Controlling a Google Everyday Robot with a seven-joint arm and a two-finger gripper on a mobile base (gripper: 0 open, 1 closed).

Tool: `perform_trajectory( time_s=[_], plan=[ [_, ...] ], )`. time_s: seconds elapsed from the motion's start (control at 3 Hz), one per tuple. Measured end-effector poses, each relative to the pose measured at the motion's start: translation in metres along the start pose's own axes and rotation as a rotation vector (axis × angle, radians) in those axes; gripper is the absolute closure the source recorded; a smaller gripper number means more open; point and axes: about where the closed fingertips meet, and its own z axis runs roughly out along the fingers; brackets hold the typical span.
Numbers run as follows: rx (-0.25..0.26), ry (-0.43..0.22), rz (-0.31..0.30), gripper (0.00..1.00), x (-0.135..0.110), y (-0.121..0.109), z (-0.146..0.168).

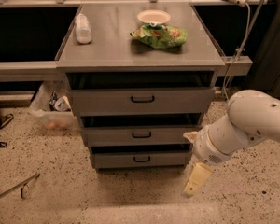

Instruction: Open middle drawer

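The middle drawer [177, 136] sits second of three in a grey metal cabinet, between the taller-fronted top drawer [102, 101] and the shortest bottom drawer [112, 160]. Its long axis runs left to right, and its front faces out into the room, toward where I stand. A small black handle [141, 135] is centred on that front. A dark strip of shadow lies above the front; I cannot tell whether the drawer is pulled out at all.

The gripper [191, 164] hangs low by the cabinet's right front corner, just beside the right end of the middle drawer and well apart from the handle. Its cream fingers [196, 178] stand spread apart with nothing between them, one pointing down at the floor. The thick white arm [252, 120] reaches in from the right.

On the grey counter [116, 48] a pale bottle [83, 28] lies on its side near the left edge. A white bowl [153, 17] stands toward the back, with a crumpled green bag [159, 35] just in front of it.

The floor [46, 171] is speckled stone. A clear plastic bin [51, 113] of odds and ends sits left of the cabinet. A pale cable [240, 41] hangs down at the right.
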Motion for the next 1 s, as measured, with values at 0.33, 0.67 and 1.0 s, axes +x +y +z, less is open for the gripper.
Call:
perform_trajectory(
  time_s=[0.33, 0.67, 1.0],
  plan=[
    [-0.012, -0.063, 0.036, 0.0, 0.02, 0.014, 0.042],
    [0.043, -0.124, 0.069, 0.0, 0.034, -0.009, 0.095],
    [0.125, -0.1, 0.086, 0.0, 0.039, -0.042, 0.139]
  ],
)
